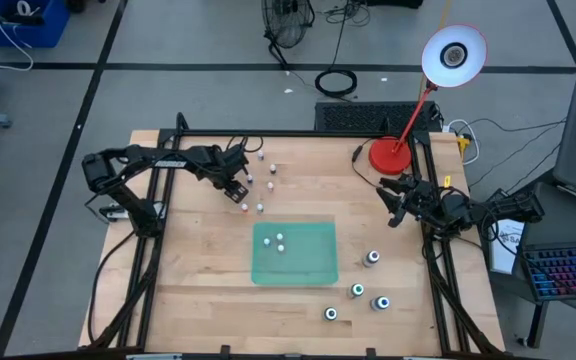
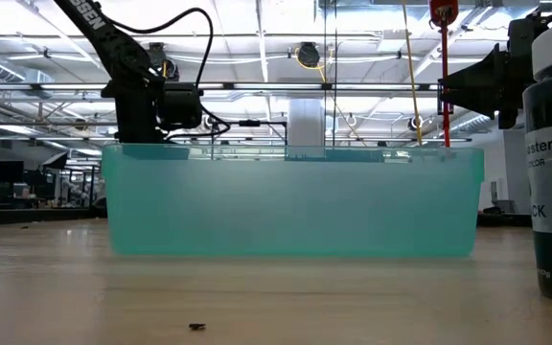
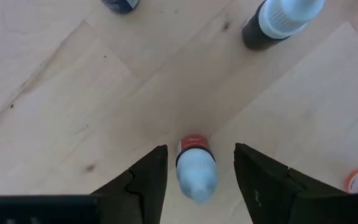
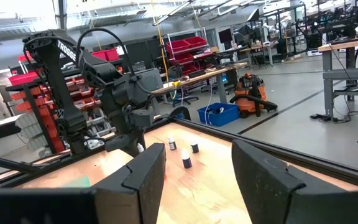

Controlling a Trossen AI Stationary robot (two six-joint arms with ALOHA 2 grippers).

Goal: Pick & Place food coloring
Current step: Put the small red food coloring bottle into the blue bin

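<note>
Small food coloring bottle (image 3: 196,168) with a whitish cap and red-banded label stands upright on the pale wooden table (image 1: 198,270), long axis vertical, cap pointing up toward the left wrist camera. It sits between the left gripper's (image 3: 197,180) two dark fingers, which stand apart on either side of it with a sliver of table showing on each side; no contact can be made out. From above, this gripper (image 1: 238,190) is beyond the far left corner of the flat translucent green rectangular tray (image 1: 295,275), among a loose scatter of other tiny whitish bottles (image 1: 258,178). The left arm reaches in from the table's left edge, wrist bent down over the bottle. Three whitish bottles (image 1: 278,242) lie inside the tray, near its far left corner. Four slightly larger dark-bodied bottles with green or blue tops (image 1: 358,291) stand upright just right of the tray's near right corner. Right gripper (image 1: 393,205) hangs well off the tray's far right corner, beside the red desk lamp's base (image 1: 390,154), fingers apart and holding nothing.
</note>
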